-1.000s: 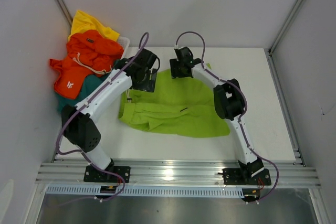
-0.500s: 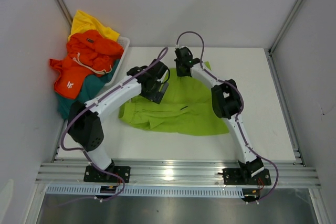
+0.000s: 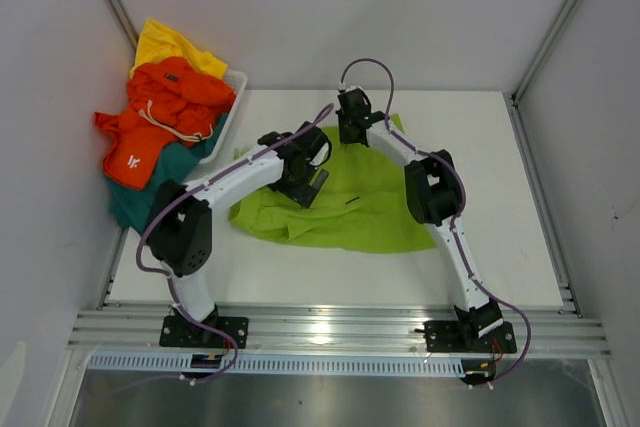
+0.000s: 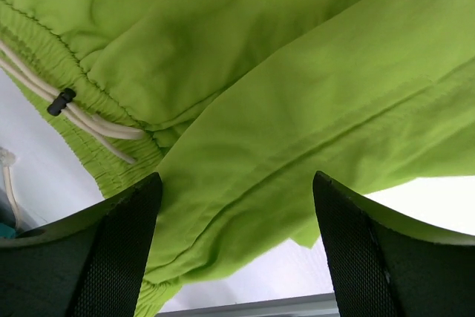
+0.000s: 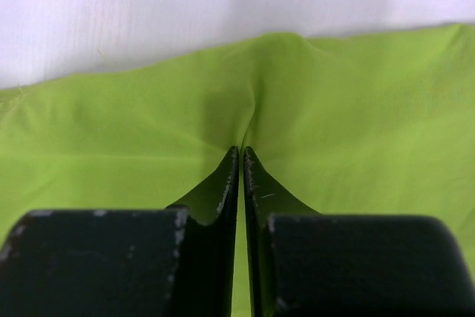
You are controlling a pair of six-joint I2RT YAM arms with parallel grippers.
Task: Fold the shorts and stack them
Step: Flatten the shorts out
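Observation:
Lime green shorts (image 3: 365, 215) lie spread on the white table. My right gripper (image 3: 350, 133) is at their far edge, shut on a pinched fold of the lime green cloth (image 5: 356, 124); in the right wrist view the cloth puckers at the closed tips of the right gripper (image 5: 242, 151). Over the left half of the garment hangs my left gripper (image 3: 312, 185), open. In its own view the left gripper (image 4: 236, 183) has the lime green shorts (image 4: 297, 94) between and below its wide fingers, untouched. The waistband's white drawstring (image 4: 67, 109) shows at the left.
At the far left, orange shorts (image 3: 165, 112), yellow shorts (image 3: 165, 45) and teal shorts (image 3: 150, 185) are heaped on a white basket (image 3: 233, 99). Grey walls enclose the table. An aluminium rail (image 3: 330, 327) runs along the near edge.
My right gripper has shut on the far edge of the lime green shorts. The left arm has come down lower above the garment. The cloth's left side has shifted a little.

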